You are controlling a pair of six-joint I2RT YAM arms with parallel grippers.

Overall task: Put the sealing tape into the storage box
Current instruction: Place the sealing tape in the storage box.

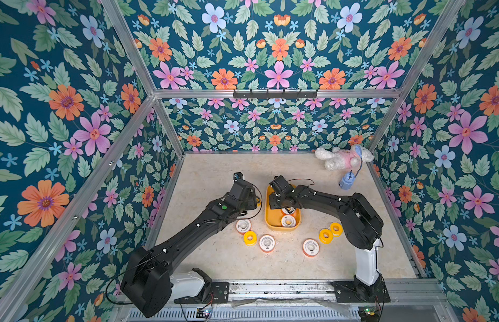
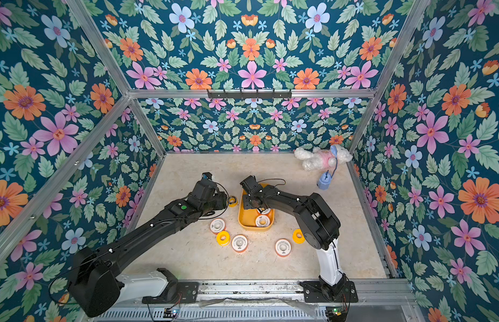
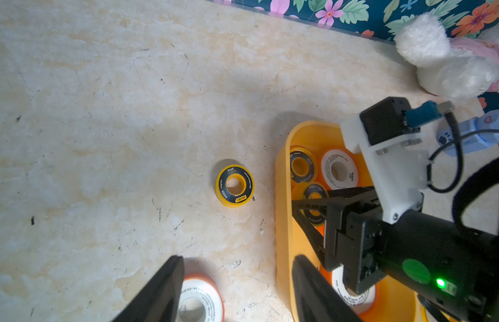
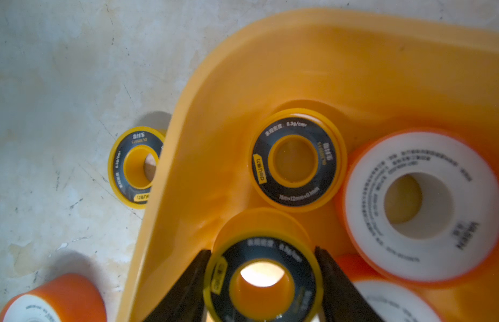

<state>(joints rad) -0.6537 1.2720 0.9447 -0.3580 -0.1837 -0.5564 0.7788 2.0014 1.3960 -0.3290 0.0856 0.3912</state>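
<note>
Top views hide what right wrist view shows: right gripper [image 4: 262, 251] pinching black-faced spool [image 4: 304, 276] over storage box [image 4: 203, 156]; left gripper [image 3: 237, 258] spread.

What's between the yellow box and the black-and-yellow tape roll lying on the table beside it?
Nothing, just bare table between the tape roll and the yellow box; the left wrist view shows it.

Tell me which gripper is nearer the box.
Right. The right gripper reaches inside the box, shut on a black-faced spool. The left gripper hangs open outside the box wall, above a white spool.
</note>
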